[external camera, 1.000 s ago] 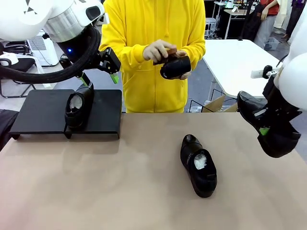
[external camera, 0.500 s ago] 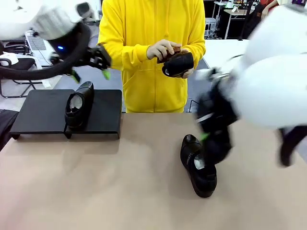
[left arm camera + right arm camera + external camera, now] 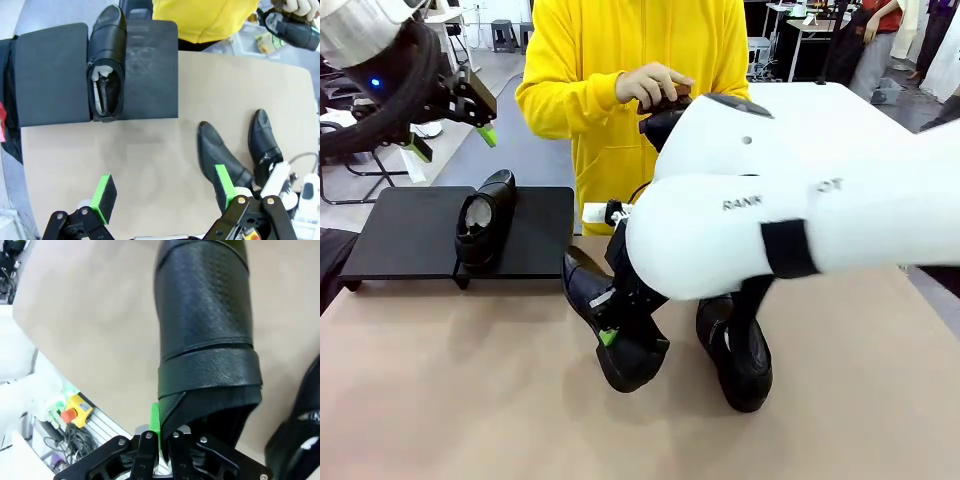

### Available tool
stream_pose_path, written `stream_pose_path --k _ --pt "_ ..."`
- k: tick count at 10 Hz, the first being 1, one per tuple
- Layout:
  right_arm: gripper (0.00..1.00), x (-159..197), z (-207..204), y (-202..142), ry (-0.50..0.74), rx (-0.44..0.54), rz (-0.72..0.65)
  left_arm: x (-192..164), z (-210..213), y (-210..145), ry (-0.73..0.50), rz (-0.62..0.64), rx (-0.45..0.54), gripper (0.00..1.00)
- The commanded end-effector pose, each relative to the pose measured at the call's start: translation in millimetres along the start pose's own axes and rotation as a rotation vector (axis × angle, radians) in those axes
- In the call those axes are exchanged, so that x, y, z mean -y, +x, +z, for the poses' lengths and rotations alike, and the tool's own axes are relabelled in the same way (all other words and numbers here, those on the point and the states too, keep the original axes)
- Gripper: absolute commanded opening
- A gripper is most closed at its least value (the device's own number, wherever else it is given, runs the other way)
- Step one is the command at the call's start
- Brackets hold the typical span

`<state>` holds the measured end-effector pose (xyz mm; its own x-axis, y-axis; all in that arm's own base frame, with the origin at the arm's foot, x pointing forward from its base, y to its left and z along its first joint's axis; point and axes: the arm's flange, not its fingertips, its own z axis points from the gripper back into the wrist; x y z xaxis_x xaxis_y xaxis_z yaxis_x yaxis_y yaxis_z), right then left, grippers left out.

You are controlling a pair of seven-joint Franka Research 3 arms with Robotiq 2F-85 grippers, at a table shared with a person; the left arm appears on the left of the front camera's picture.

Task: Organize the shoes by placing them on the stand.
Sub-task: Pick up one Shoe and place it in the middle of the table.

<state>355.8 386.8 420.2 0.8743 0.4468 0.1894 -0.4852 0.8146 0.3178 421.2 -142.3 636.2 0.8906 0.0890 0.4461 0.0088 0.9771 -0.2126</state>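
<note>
1. Table (image 3: 450, 400): this is the work surface. The stand (image 3: 400, 235) sits at its far left, within reach of the left arm.

2. Right arm (image 3: 770, 210): it reaches across the middle toward the left. This is judged to be a transfer toward the stand.

3. Stand: most of the deck is bare. The placed shoe (image 3: 482, 228) lies lengthwise, toe toward the person, leaving room on both sides for further shoes.

4. Carried shoe (image 3: 205, 330): the right gripper (image 3: 165, 435) is clamped on the rim of its opening, which leaves the sole free for setting down. The shoe hangs low, near the stand's right front corner. Contact with the table cannot be determined.

5. Loose shoe (image 3: 745, 375): it lies on the table near the middle, awaiting pickup.

6. Fourth shoe (image 3: 292, 32): the person's hand (image 3: 645, 85) works on it with a small brown brush (image 3: 678, 92), judged to be polishing.

7. Left gripper (image 3: 164, 194): its jaws are apart and hold nothing. It hangs high above the table, judged to be clear of the incoming arm.

Count:
- Shoes: four (one on the stand, one carried, one on the table, one with the person)
- Grippers: two
- Stand: one
- Brush: one
</note>
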Motion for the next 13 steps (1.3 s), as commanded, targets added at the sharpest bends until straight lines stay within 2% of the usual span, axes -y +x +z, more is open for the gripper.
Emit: stream_pose_path --k 1,4,5,6,9,12,13 --pt "0.00 22.9 -14.7 21.8 0.076 -0.006 -0.050 3.4 -5.7 3.7 -0.006 -0.022 -0.019 1.00" --pt "0.00 30.7 -49.6 17.1 0.118 -0.063 -0.122 3.4 -5.7 3.7 -0.006 -0.022 -0.019 1.00" --pt "0.02 30.2 -55.4 11.9 0.123 -0.079 -0.121 3.4 -5.7 3.7 -0.006 -0.022 -0.019 1.00" --pt "0.11 29.9 -58.1 8.8 0.124 -0.101 -0.133 3.4 -5.7 3.7 -0.006 -0.022 -0.019 1.00" --pt "0.52 28.9 -57.1 6.7 0.136 -0.095 -0.136 3.4 -5.7 3.7 -0.006 -0.022 -0.019 1.00" --pt "0.95 20.7 -31.7 -6.0 0.188 -0.047 -0.090 3.4 -5.7 3.7 -0.006 -0.022 -0.019 1.00" --pt "1.00 18.9 -21.6 -13.1 0.202 -0.042 -0.075 3.4 -5.7 3.7 -0.006 -0.022 -0.019 1.00"
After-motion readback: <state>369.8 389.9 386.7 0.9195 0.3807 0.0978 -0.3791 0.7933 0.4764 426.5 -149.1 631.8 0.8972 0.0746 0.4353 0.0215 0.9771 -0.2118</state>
